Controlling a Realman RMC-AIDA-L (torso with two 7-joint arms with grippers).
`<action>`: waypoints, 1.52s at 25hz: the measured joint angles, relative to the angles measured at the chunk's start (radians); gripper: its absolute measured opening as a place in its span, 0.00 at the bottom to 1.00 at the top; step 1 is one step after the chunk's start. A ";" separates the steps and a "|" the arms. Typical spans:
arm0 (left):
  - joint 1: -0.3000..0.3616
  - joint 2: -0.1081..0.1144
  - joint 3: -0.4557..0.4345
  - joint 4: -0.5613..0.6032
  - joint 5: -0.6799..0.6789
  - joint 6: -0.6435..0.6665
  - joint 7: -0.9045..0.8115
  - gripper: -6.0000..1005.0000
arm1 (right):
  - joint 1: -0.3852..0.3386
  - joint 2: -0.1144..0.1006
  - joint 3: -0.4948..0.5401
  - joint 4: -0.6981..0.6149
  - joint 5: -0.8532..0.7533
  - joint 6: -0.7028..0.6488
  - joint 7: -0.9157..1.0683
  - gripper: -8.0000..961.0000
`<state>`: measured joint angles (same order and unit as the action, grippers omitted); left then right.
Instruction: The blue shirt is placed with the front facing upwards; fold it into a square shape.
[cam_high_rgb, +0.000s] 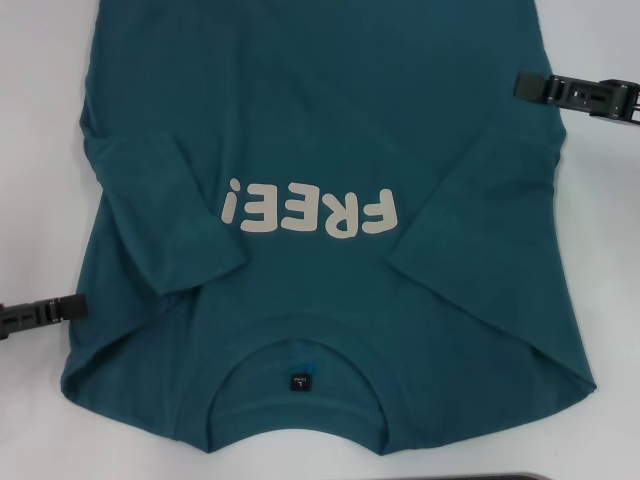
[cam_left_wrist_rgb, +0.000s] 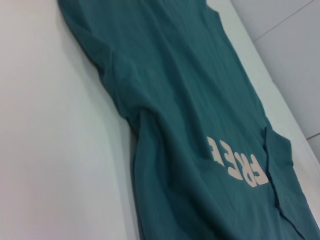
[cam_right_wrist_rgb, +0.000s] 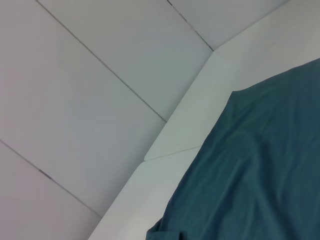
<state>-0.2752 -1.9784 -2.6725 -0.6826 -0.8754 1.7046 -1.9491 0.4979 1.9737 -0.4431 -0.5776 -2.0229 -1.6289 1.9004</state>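
Looking down from my head, I count one shirt (cam_high_rgb: 330, 180) spread front-up on the white table (cam_high_rgb: 40, 160), its collar toward me at 6 o'clock and the white "FREE!" lettering (cam_high_rgb: 312, 208) reading upside down. Both sleeves are folded in over the chest. The hem runs off the frame at 12 o'clock, so I cannot see it. Two grippers show: my left gripper (cam_high_rgb: 70, 307) enters at 9 o'clock, tip touching the shirt's edge near the shoulder; my right gripper (cam_high_rgb: 530, 87) enters at 2 o'clock, tip at the shirt's side. I cannot tell whether either pinches cloth.

My left wrist shows the shirt (cam_left_wrist_rgb: 190, 125) lying long on the table (cam_left_wrist_rgb: 45, 150), lettering (cam_left_wrist_rgb: 235, 162) partly covered by a sleeve; no fingers visible.

My right wrist shows one shirt corner (cam_right_wrist_rgb: 260, 170), the table edge (cam_right_wrist_rgb: 190, 125) and tiled floor (cam_right_wrist_rgb: 85, 95).
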 joint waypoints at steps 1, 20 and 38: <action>0.001 0.000 0.000 0.000 0.003 -0.001 -0.003 0.79 | 0.000 -0.002 0.001 0.002 0.000 0.000 0.000 0.86; -0.004 -0.003 0.009 0.000 0.079 0.003 -0.031 0.79 | -0.004 -0.007 0.003 -0.002 0.004 -0.002 0.014 0.86; -0.030 -0.002 0.019 -0.005 0.129 0.062 -0.033 0.79 | 0.002 -0.015 0.003 -0.002 0.004 0.001 0.024 0.86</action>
<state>-0.3050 -1.9804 -2.6540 -0.6878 -0.7459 1.7668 -1.9824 0.5000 1.9585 -0.4402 -0.5799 -2.0187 -1.6276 1.9246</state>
